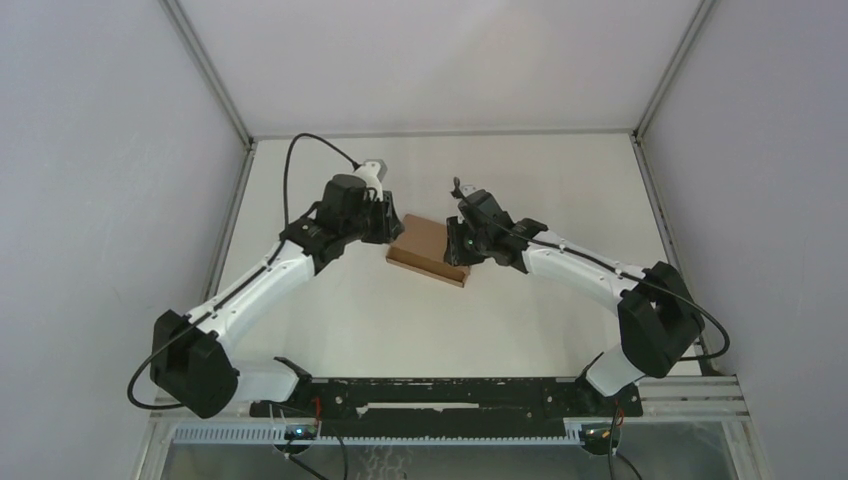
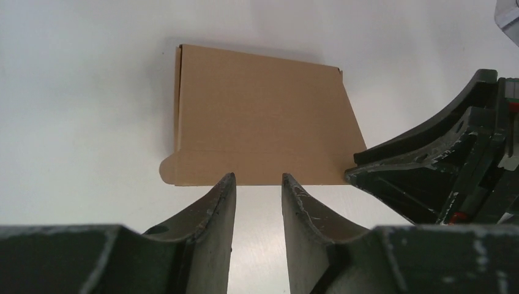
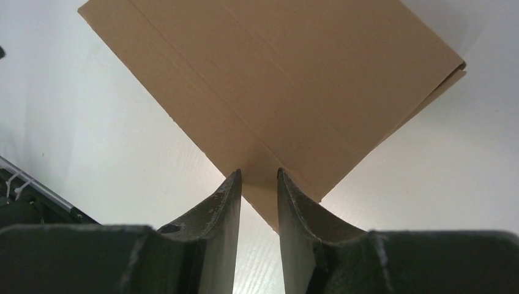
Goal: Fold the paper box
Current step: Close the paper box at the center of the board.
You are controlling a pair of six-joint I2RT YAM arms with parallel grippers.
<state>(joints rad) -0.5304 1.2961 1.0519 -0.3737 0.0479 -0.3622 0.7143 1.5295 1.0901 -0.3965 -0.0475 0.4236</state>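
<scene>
Cardboard sits at the centre of the scene: the paper box lies partly open and flat on the white table, turned at an angle to the table's edges, and both arms reach in toward it from either side.

From above, we see the left gripper at the box's left end and the right gripper at its right end, only the right one at the cardboard, the left one still above it.

In the left wrist view, the left gripper has its jaws parted by a narrow gap. Only bare table shows between them. Its fingertips point toward the near edge of the box without clamping it. We see a crease running parallel to that edge, and a small rounded tab sticks out at the box's near left corner. One of the right gripper's dark fingers meets the box's near right corner in the same view.

In the right wrist view, the right gripper is also parted narrowly. A corner of the box points toward the camera and runs in under the gap between the fingers. The corner tapers to a point there, and the jaws may be holding it. We cannot tell whether the fingers press on the lid.

A black cable loops above the left arm.
</scene>
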